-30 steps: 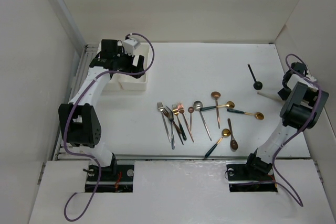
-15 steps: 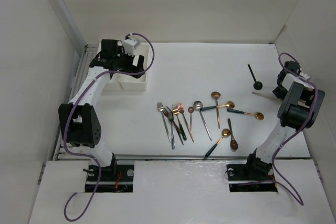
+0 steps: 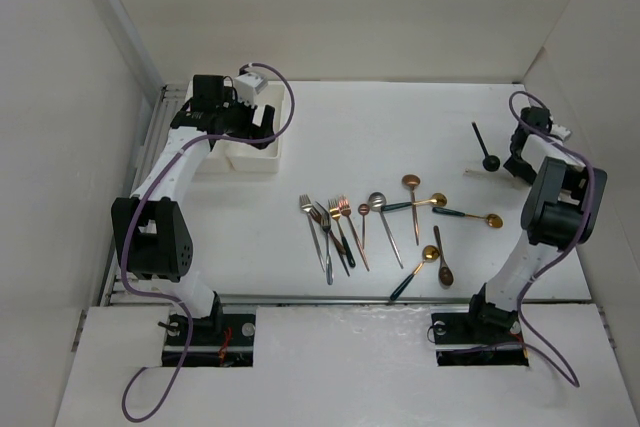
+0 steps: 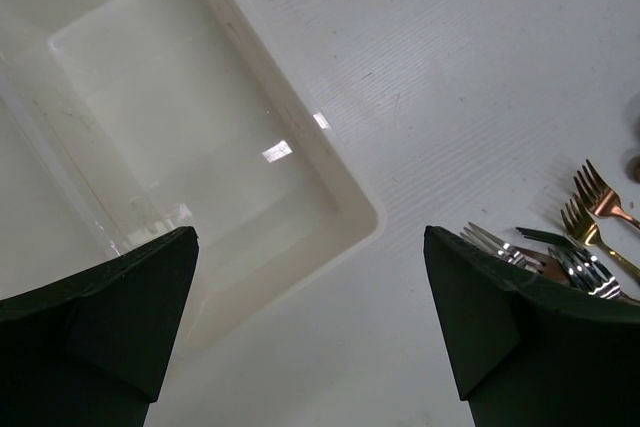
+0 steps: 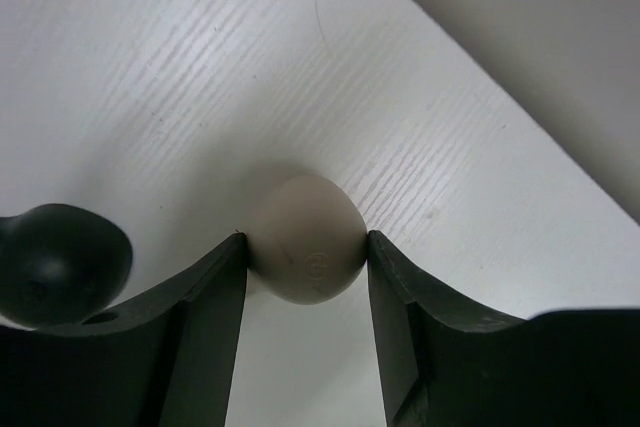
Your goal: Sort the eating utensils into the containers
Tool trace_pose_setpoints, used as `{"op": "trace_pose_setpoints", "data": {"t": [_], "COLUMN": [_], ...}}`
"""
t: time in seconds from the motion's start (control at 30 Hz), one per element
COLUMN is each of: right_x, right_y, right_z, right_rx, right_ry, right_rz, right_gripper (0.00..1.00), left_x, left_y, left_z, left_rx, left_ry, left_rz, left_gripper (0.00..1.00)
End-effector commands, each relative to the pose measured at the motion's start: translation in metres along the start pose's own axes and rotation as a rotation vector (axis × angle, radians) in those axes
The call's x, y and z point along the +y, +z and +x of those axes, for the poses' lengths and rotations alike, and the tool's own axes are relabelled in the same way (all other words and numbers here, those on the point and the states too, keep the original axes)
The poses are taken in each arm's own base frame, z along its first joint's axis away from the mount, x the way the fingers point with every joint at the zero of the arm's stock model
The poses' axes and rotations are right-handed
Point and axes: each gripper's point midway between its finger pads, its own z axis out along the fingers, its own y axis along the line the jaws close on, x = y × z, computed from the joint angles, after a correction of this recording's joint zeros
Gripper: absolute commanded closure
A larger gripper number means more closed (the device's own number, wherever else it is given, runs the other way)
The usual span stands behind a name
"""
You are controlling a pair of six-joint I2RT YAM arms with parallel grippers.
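the white bins (image 3: 255, 159) look empty, so i think no sorting is done yet. the left jaws hang wide open just over the bins. the forks and spoons (image 3: 372, 227) lie in a bunch on the tabletop (image 3: 400, 117), well apart from the bins. far across from the bins, the right jaws pinch a white spoon (image 5: 305, 239), beside a black spoon (image 3: 486, 150).

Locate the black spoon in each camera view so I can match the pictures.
Top external: the black spoon lies at the far right of the table, just left of the right gripper.
Right wrist: only its bowl shows, lower left, beside one finger.
Left wrist: not in it.
Shared landmark: the right gripper, closed on a cream spoon.
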Motion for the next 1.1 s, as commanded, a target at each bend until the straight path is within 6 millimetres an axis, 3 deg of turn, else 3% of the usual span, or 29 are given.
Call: {"op": "trace_pose_setpoints", "data": {"t": [0.0,0.1,0.27,0.3,0.37,0.4,0.47,0.5,0.53,0.6,0.63,0.67,0.73,0.77,0.8,0.9,1.07], "right_x": [0.003,0.006,0.025,0.042,0.056,0.081,0.107,0.122,0.149,0.18,0.204,0.214,0.243,0.257,0.269,0.287,0.302], "right_y": [-0.041,-0.068,-0.115,-0.134,-0.164,-0.184,-0.225,-0.239,-0.274,-0.299,-0.324,-0.346,-0.366,-0.393,-0.401,-0.436,-0.463], "right_z": [-0.062,-0.086,-0.103,-0.104,-0.107,-0.098,-0.101,-0.096,-0.092,-0.078,-0.062,-0.063,-0.044,-0.036,-0.027,-0.007,0.019], "right_rx": [-0.174,-0.252,-0.35,-0.38,-0.427,-0.44,-0.491,-0.499,-0.535,-0.538,-0.536,-0.555,-0.539,-0.552,-0.55,-0.567,-0.566], "right_ry": [0.074,0.082,0.024,0.009,-0.013,-0.054,-0.065,-0.087,-0.104,-0.137,-0.161,-0.157,-0.192,-0.199,-0.211,-0.237,-0.283], "right_rz": [-0.031,-0.047,-0.087,-0.126,-0.167,-0.223,-0.313,-0.349,-0.433,-0.507,-0.59,-0.634,-0.719,-0.791,-0.826,-0.913,-0.99], "right_gripper": [0.83,0.83,0.83,0.83,0.83,0.83,0.83,0.83,0.83,0.83,0.83,0.83,0.83,0.83,0.83,0.83,0.83], "left_x": [-0.001,0.001,0.008,0.009,0.0,0.0,-0.009,-0.02,-0.026,-0.048,-0.057,-0.066,-0.094,-0.101,-0.112,-0.137,-0.151], "left_y": [-0.009,-0.009,-0.009,-0.012,-0.007,-0.011,-0.009,-0.009,-0.013,-0.01,-0.011,-0.015,-0.019,-0.022,-0.026,-0.036,-0.036], "left_z": [-0.017,-0.017,-0.015,-0.025,-0.027,-0.034,-0.046,-0.054,-0.067,-0.071,-0.074,-0.082,-0.083,-0.085,-0.089,-0.094,-0.097], "left_rx": [-0.052,-0.052,-0.008,-0.029,-0.01,-0.021,-0.023,-0.033,-0.057,-0.058,-0.067,-0.089,-0.109,-0.118,-0.136,-0.17,-0.172], "left_ry": [0.055,0.105,0.192,0.215,0.245,0.278,0.327,0.359,0.404,0.445,0.461,0.485,0.498,0.495,0.502,0.472,0.41], "left_rz": [-0.006,-0.008,-0.058,-0.066,-0.039,-0.032,-0.011,0.006,0.019,0.086,0.114,0.143,0.257,0.291,0.331,0.444,0.507], "left_gripper": [0.06,0.06,0.06,0.06,0.06,0.06,0.06,0.06,0.06,0.06,0.05,0.05,0.05,0.03,0.03,0.02,0.01]}}
